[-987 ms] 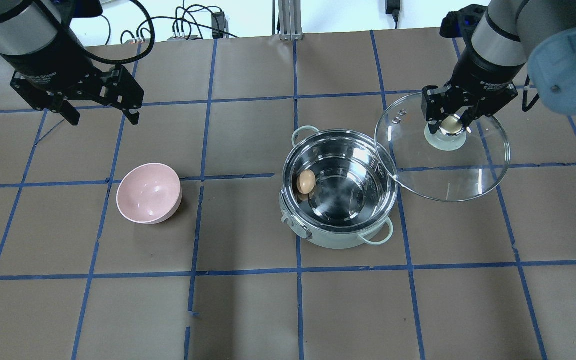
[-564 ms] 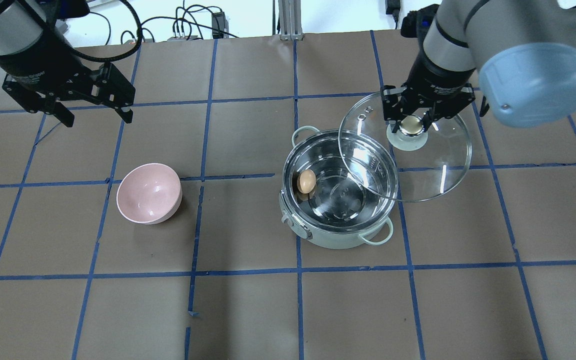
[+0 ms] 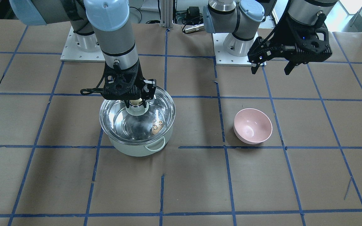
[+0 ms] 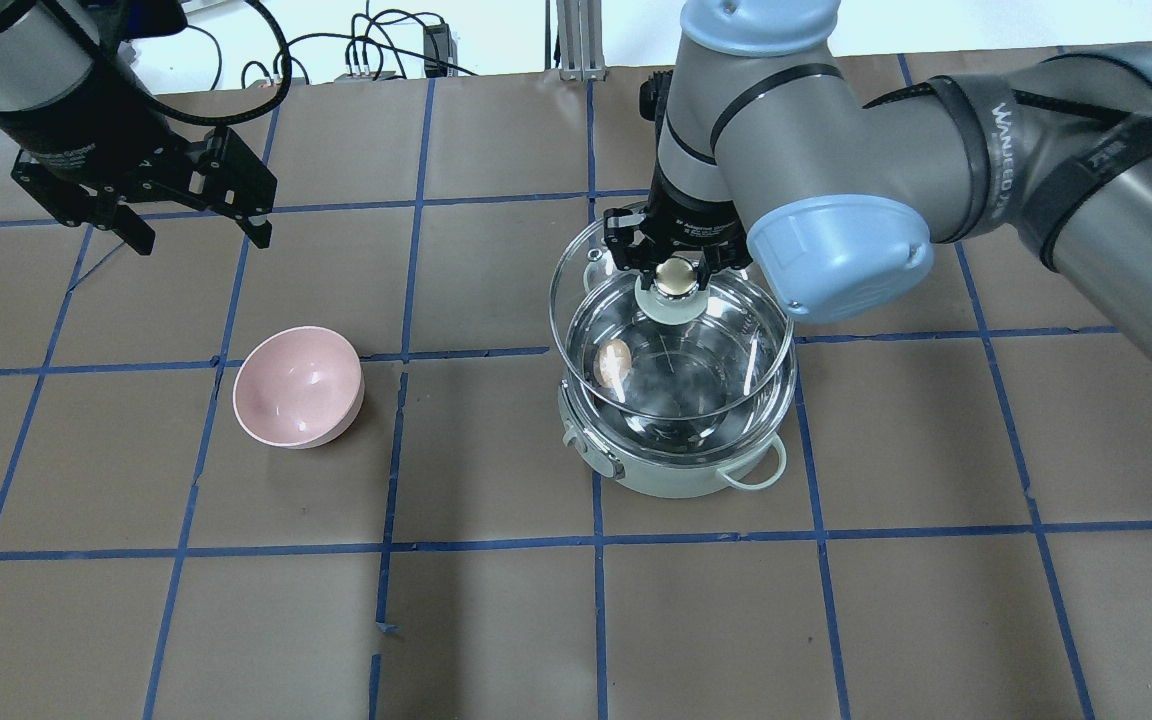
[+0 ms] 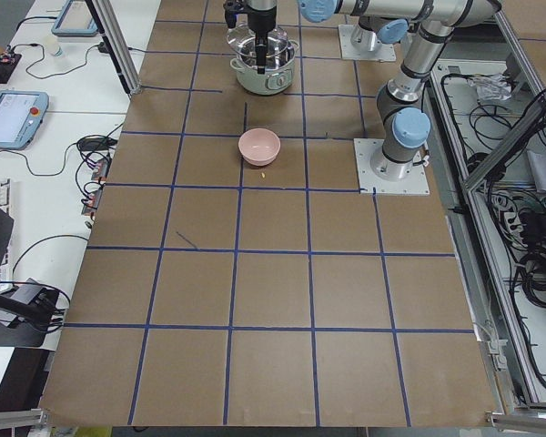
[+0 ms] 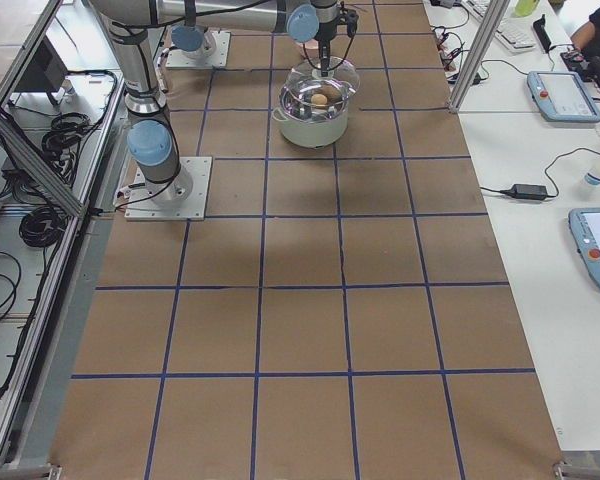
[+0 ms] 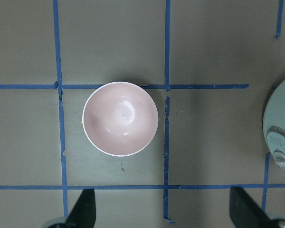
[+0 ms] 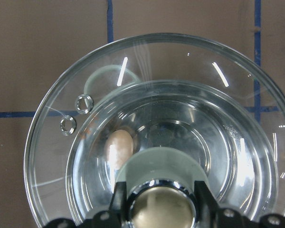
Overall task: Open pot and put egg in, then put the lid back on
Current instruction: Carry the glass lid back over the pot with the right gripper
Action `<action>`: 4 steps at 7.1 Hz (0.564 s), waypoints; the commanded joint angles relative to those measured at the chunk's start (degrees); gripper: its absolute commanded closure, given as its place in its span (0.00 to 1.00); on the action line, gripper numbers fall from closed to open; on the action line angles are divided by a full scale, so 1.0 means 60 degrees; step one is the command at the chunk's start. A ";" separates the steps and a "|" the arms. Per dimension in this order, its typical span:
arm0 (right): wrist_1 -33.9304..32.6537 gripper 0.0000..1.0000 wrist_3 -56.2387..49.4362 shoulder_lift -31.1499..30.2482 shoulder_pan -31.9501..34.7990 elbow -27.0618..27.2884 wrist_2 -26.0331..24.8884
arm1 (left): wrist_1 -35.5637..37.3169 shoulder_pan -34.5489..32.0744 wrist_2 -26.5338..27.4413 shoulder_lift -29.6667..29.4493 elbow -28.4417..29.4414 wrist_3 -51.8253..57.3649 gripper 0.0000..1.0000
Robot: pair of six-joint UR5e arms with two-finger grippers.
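The mint-green pot [image 4: 676, 478] stands at mid-table with the tan egg [image 4: 615, 361] inside on its left. My right gripper [image 4: 677, 276] is shut on the knob of the glass lid [image 4: 596, 260] and holds it in the air over the pot, shifted toward the far side. In the right wrist view the lid [image 8: 156, 66] covers the pot and the egg [image 8: 119, 146] shows through the glass. In the front view the right gripper [image 3: 137, 102] holds the lid [image 3: 165, 105] above the pot [image 3: 137, 150]. My left gripper [image 4: 201, 228] is open and empty, high at the far left.
A pink bowl [image 4: 298, 386] stands empty left of the pot; it also shows in the left wrist view [image 7: 120, 118] and the front view [image 3: 252, 126]. The right arm's elbow [image 4: 836, 250] hangs over the pot's right side. Blue tape lines grid the brown table.
My right gripper has carried the lid leftward from beside the pot to over it. The left arm has hardly moved. The egg lies where it was.
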 commanded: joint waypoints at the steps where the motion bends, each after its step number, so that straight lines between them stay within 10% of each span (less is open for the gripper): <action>1: -0.0003 0.65 -0.0291 0.0012 -0.0013 0.0361 -0.0073 | 0.0022 -0.0019 0.0044 -0.0001 -0.0010 0.0000 0.00; 4: 0.0012 0.67 -0.0382 -0.0120 -0.0131 0.0803 -0.0117 | 0.0022 -0.0019 0.0044 -0.0001 0.0004 -0.0015 0.00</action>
